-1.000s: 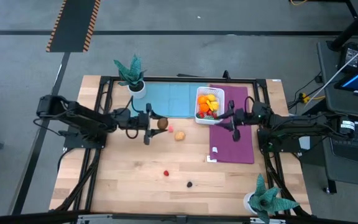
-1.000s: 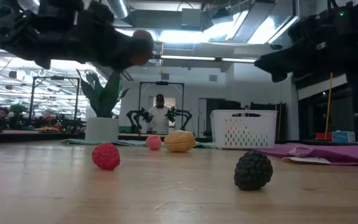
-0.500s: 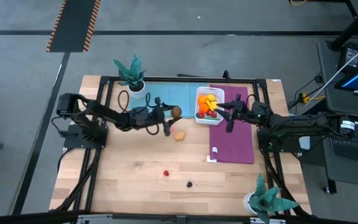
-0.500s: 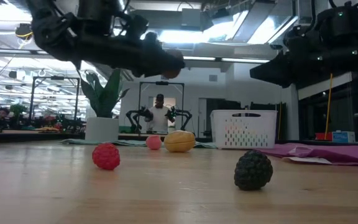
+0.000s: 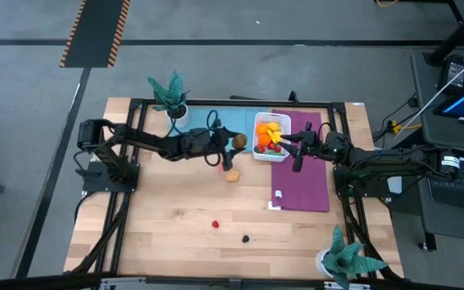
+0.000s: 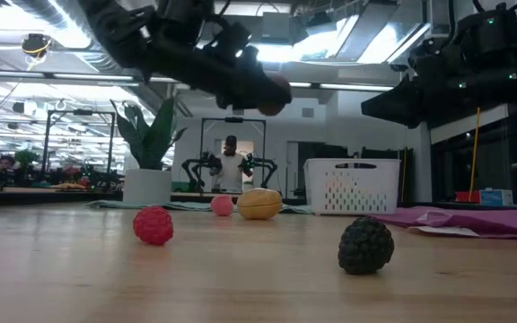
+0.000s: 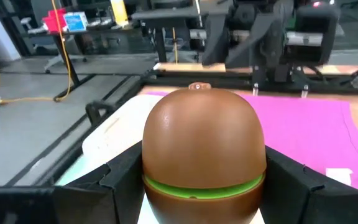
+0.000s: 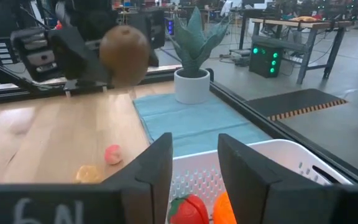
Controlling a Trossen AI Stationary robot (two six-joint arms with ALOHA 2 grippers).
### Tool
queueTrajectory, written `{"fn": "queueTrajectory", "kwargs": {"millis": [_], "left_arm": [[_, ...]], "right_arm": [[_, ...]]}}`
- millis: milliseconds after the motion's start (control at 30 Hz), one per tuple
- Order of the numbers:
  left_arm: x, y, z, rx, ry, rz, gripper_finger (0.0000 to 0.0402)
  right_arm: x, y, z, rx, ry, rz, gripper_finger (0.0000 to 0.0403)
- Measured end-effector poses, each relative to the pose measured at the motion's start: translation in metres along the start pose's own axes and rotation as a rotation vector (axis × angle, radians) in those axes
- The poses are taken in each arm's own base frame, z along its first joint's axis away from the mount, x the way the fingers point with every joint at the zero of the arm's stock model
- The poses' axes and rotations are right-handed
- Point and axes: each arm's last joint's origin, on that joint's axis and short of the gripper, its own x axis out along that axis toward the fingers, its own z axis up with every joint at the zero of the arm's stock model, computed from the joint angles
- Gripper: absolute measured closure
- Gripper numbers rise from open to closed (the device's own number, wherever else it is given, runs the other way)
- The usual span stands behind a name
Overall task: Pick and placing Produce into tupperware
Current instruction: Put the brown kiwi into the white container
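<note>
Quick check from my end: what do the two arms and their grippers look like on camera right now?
Both arms are dark, near-black jointed links with black cables looping along them. The left gripper and right gripper each end in two flat, dark, blocky fingers. White markings show faintly on the right gripper's finger at the right wrist view's lower edge; I cannot read them.

Right wrist view: past two dark fingers toward a held brown fruit

The right gripper (image 8: 194,163) has its two dark fingers (image 8: 156,165) parted above the white tupperware (image 8: 272,163), where a red piece (image 8: 188,208) and an orange piece (image 8: 224,210) lie. Across the wooden table (image 8: 36,143), the left gripper (image 8: 98,53) clasps a round brown fruit (image 8: 124,55) in the air. On the wood lie a pink piece (image 8: 112,154) and, near it, a yellowish piece (image 8: 89,173). A teal potted plant (image 8: 193,62) stands on the blue mat (image 8: 191,121).
</note>
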Motion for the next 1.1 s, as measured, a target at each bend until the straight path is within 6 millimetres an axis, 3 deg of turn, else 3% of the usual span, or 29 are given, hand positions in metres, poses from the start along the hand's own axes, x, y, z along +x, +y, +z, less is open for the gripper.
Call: {"fn": "queueTrajectory", "kwargs": {"millis": [200,433,633,900,1100], "left_arm": [[0.013,0.011,0.013,0.011,-0.034,-0.019,0.0167],[0.056,0.017,0.014,0.007,-0.027,-0.122,0.0167],[0.085,0.026,0.018,0.002,0.067,-0.163,0.0167],[0.104,0.027,0.029,0.042,0.183,-0.193,0.0167],[0.105,0.026,0.038,0.064,0.28,-0.234,0.0167]], "right_arm": [[-0.001,-0.005,0.003,-0.019,-0.023,-0.029,0.0273],[-0.005,-0.017,0.0,0.009,0.029,-0.097,0.0273],[-0.015,-0.022,0.0,0.022,0.072,-0.027,0.0273],[-0.029,-0.027,-0.002,0.017,0.125,0.052,0.0273],[-0.032,-0.026,-0.001,-0.001,0.12,0.084,0.0273]]}}
